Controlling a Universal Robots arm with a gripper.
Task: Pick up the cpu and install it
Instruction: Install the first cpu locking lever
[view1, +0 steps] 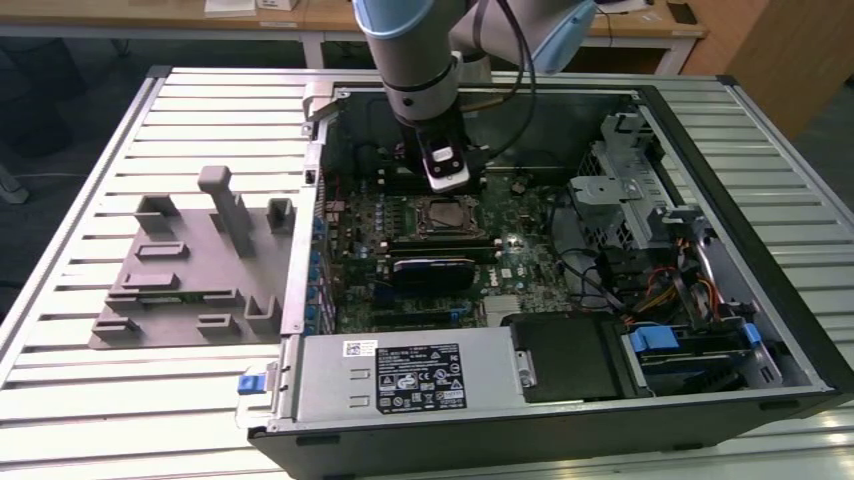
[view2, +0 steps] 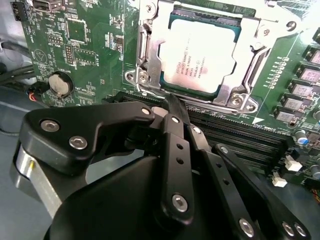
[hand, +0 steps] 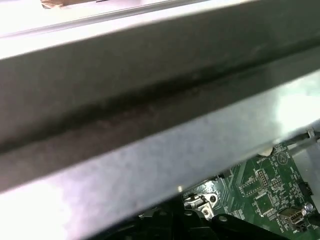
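- Working over the slatted metal bench, we have the open computer case lying on its side, with the grey plastic fixture plate beside it toward the exterior view's left; judging by how things lie, the placing part of the task looks done and care now belongs to the socket area.
- Inside the case, the green motherboard fills the floor, and our arm reaches down into it, so any motion should stay vertical and clear of the case wall that looms close in the first wrist view.
- The memory slots run just beside the socket and between it and our gripper; we would keep off them.
- The metal socket frame surrounds the chip, with its bracket appearing to lie over the edges; we judge the seat should be checked as flat before anything presses down.
- The cpu sits in that socket, silvery top up, level as far as we can see, also visible at the board's middle in the exterior view.
- Our gripper hovers near the socket's edge with its black fingers drawn together, tips nearly meeting and nothing between them; it is apart from the cpu.
- The round coin cell stands well apart.
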